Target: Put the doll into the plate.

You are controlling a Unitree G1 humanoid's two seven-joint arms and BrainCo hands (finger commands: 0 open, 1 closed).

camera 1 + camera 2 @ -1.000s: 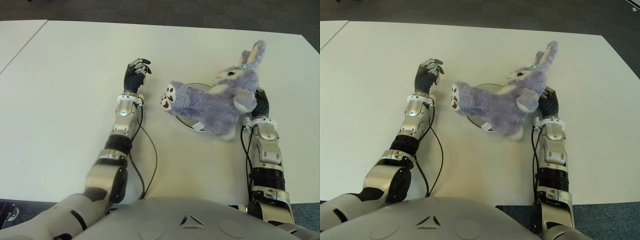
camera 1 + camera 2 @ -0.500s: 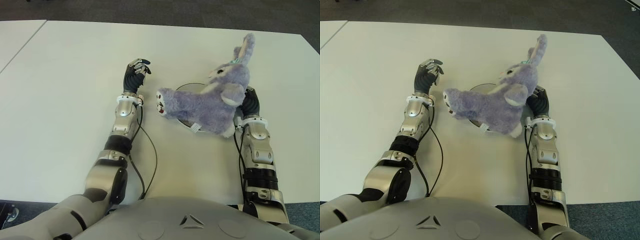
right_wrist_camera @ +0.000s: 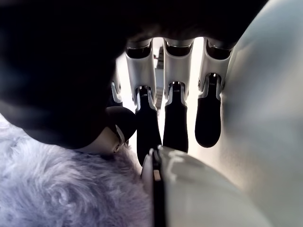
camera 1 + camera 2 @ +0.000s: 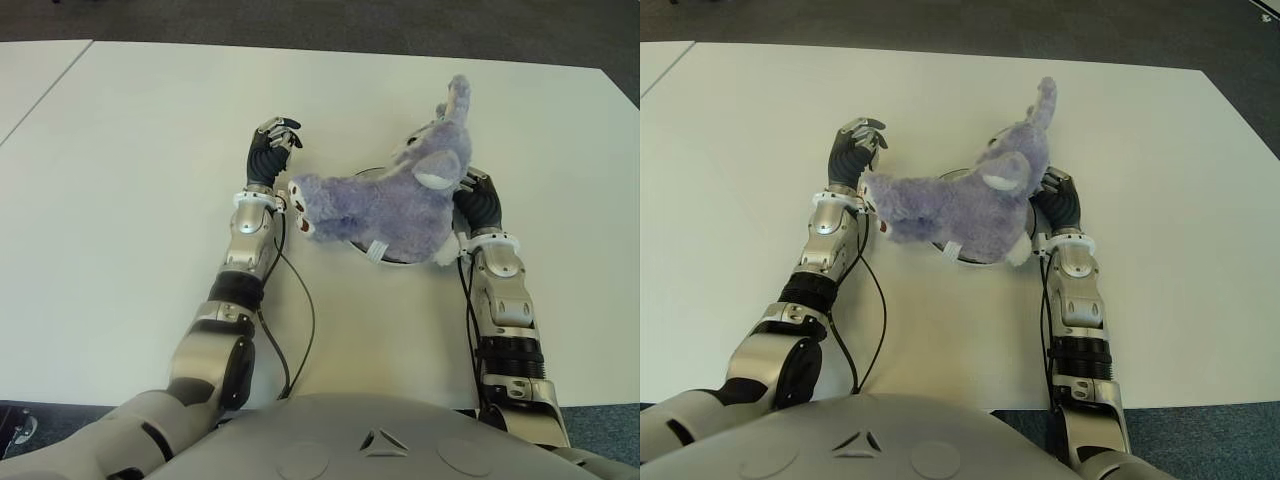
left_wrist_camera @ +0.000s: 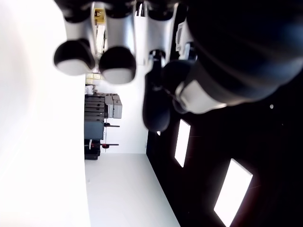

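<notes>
**Count of what you have in view**

You have one doll (image 4: 385,200), a purple plush rabbit. You have one plate (image 4: 400,258), mostly covered by it. You have one white table (image 4: 130,150) directly before you, and a second table (image 4: 30,70) at your far left. You have two hands: left hand (image 4: 272,145), right hand (image 4: 478,203).

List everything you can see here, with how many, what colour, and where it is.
doll: one, purple plush rabbit, lying across the plate, feet toward the left hand, ears up.
plate: one, white with a dark rim, mid-table, mostly hidden under the doll.
table: one, white, filling the view; a second white surface shows at the far left.
floor: dark grey, beyond the table.
cables: several, black, along both forearms.
left hand: one, black and silver, left of the doll, holding nothing.
right hand: one, black and silver, against the doll's right side.
</notes>
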